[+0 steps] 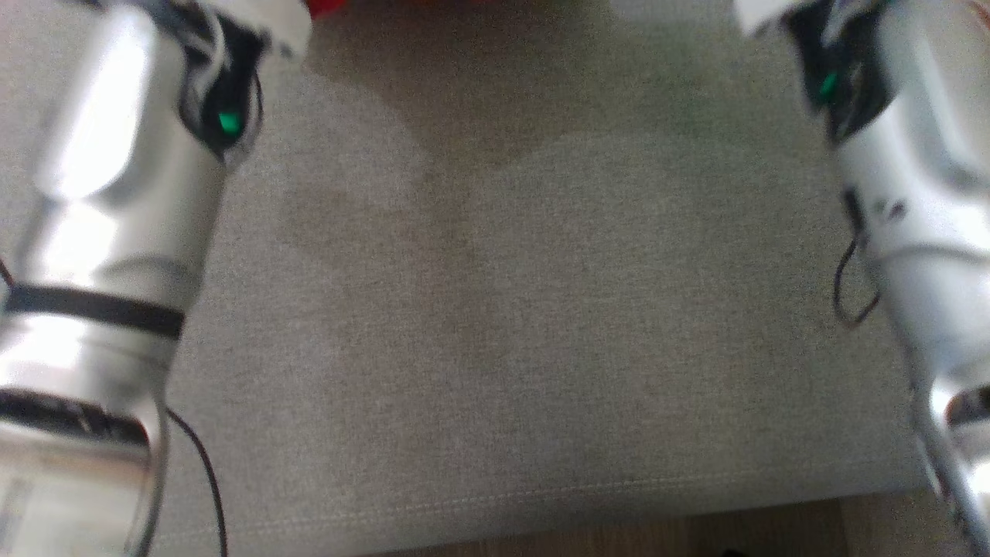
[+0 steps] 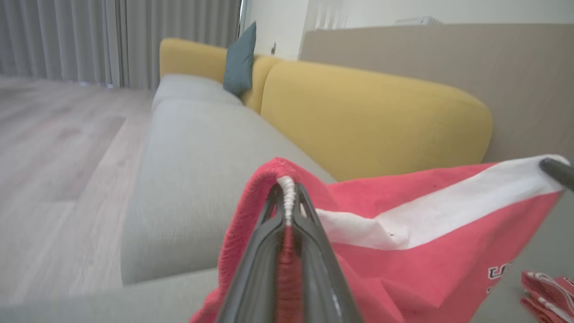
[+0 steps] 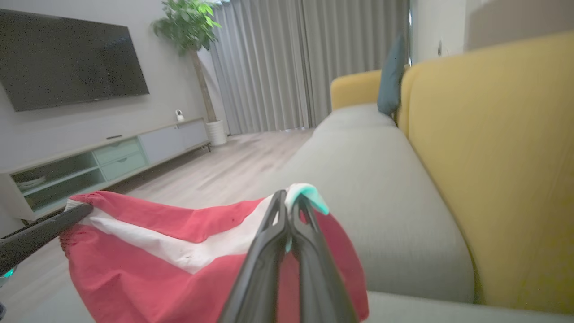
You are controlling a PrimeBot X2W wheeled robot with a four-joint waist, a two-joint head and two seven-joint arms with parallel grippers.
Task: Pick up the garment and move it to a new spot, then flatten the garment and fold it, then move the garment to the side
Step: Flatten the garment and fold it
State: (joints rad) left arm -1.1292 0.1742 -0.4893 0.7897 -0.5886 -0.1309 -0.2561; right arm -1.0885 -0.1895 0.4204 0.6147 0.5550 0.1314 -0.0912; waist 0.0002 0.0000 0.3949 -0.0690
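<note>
Garment: the red garment (image 2: 403,255) with a white stripe hung in the air, pulled out wide between the two tools.
Where: it was over the grey sofa seat (image 1: 495,309), in front of the yellow sofa back (image 2: 367,116). I could not tell if its bottom edge touched the seat.
Left tool: the left tool (image 2: 287,197) was pinched tight on one top corner, right on a white stitched edge.
Right tool: the right tool (image 3: 290,204) was pinched tight on the other top corner. A bit of white cloth, lit green, poked out past its tips.
Done: the pick-up looked done, since the garment was up off the seat.
Left to do: it seemed the garment had not yet been put down in a new spot. Making it flat, folding it and moving it to the side all looked not done.
Arms: the left arm (image 1: 100,232) and the right arm (image 1: 920,193) reached forward, well apart, one at each side of the seat. Both tools looked about level, pointing along the sofa and not down.
</note>
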